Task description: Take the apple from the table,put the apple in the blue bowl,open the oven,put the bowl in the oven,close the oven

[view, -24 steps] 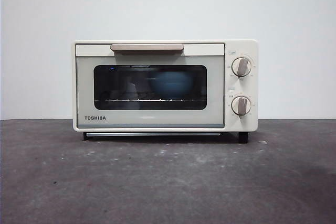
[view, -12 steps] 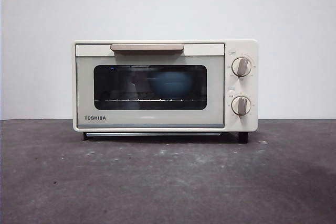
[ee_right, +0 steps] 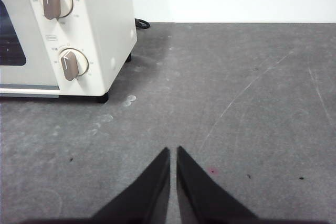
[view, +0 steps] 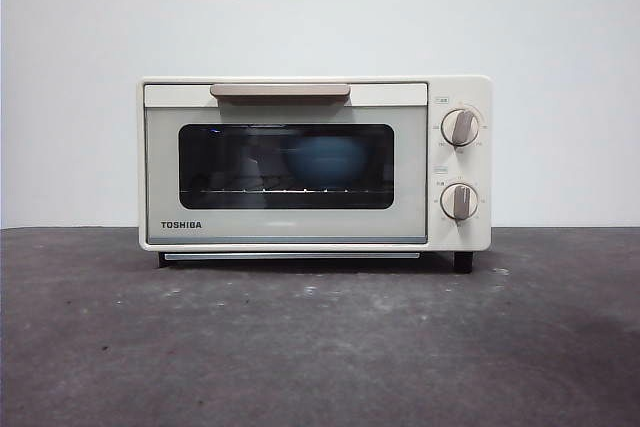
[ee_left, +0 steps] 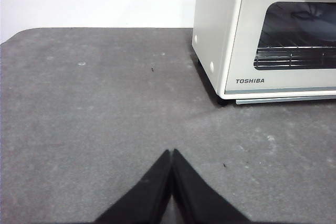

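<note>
Evidently the oven [view: 314, 162] stands shut on the surface [view: 320, 347], the blue bowl [view: 326, 161] visible inside behind the glass; the apple cannot be made out. Left gripper [ee_left: 171, 157] and right gripper [ee_right: 173, 154], both pinched together and empty, rest well clear either side; nothing appears outstanding

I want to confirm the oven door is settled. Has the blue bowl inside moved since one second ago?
No. In the front view the blue bowl sits at the same place behind the oven glass, right of centre on the rack.
</note>
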You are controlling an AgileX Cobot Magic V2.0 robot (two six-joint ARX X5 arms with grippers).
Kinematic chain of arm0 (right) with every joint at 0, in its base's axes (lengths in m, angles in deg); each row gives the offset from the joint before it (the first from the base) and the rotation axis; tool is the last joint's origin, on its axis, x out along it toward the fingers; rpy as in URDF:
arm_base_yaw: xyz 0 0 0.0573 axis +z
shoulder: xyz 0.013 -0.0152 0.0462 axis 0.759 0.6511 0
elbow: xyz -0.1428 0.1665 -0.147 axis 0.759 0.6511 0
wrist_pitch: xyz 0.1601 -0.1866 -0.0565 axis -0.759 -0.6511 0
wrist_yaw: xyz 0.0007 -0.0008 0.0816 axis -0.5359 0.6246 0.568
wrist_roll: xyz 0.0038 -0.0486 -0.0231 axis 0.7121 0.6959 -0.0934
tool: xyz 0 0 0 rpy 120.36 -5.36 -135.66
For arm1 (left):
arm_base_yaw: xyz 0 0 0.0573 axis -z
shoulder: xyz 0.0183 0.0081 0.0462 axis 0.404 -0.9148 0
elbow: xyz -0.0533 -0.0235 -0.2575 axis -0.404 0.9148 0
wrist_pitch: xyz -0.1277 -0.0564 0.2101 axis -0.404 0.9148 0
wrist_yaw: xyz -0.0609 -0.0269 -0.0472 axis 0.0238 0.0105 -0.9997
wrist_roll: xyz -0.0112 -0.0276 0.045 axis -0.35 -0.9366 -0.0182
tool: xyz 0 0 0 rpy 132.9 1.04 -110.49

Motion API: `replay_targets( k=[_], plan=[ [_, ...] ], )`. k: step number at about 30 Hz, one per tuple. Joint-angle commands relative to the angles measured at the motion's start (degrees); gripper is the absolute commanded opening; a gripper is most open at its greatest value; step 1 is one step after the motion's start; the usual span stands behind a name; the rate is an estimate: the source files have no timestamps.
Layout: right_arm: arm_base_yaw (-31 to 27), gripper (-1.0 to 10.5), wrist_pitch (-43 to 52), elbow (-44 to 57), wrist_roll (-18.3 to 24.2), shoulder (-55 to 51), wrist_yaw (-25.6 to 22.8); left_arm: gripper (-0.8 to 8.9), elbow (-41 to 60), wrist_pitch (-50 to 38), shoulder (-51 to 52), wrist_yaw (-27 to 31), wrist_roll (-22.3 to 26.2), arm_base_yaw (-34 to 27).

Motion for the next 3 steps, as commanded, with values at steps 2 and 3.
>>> replay_targets(
  k=[2, 3],
  plan=[
    [0.0, 0.0, 0.5, 0.3, -1.0, -0.2, -0.2, 0.08, 1.4, -0.4, 0.1, 0.1, -0.1, -0.1],
    [0.0, 0.0, 0.5, 0.3, -1.0, -0.2, -0.2, 0.08, 1.4, -0.4, 0.1, 0.1, -0.1, -0.1]
  ],
)
